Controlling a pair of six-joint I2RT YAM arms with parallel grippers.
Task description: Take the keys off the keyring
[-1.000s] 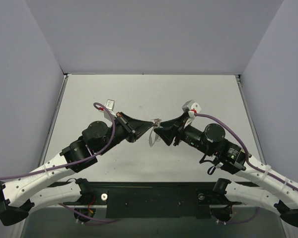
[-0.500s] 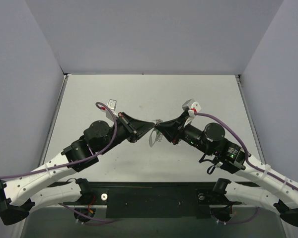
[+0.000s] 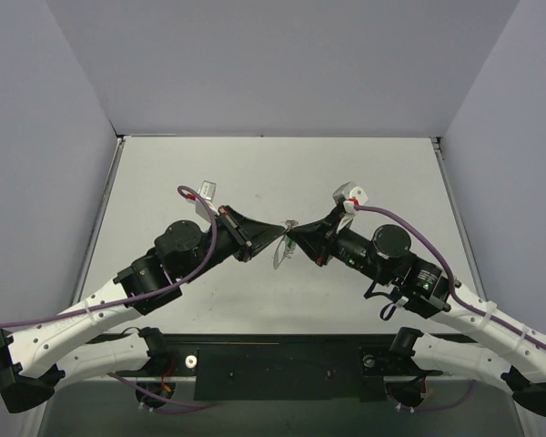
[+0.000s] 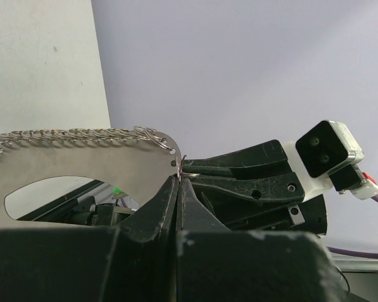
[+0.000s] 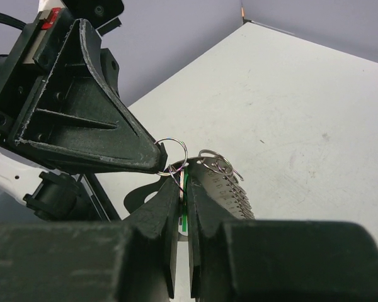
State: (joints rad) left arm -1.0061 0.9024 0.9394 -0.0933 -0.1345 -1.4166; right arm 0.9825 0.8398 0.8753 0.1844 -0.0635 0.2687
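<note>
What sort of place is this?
Probably a robotics lab test cell: a white table boxed by plain grey walls, with the left arm and right arm mounted at its near edge.

Left tool point(image 3: 280, 229) and right tool point(image 3: 292, 239), both clamped tight, meet nearly tip to tip.

No text, label, brand, number or sign can be read in any view. Marks on the arm housings at lower left and lower right of the top view are too small to make out.
</note>
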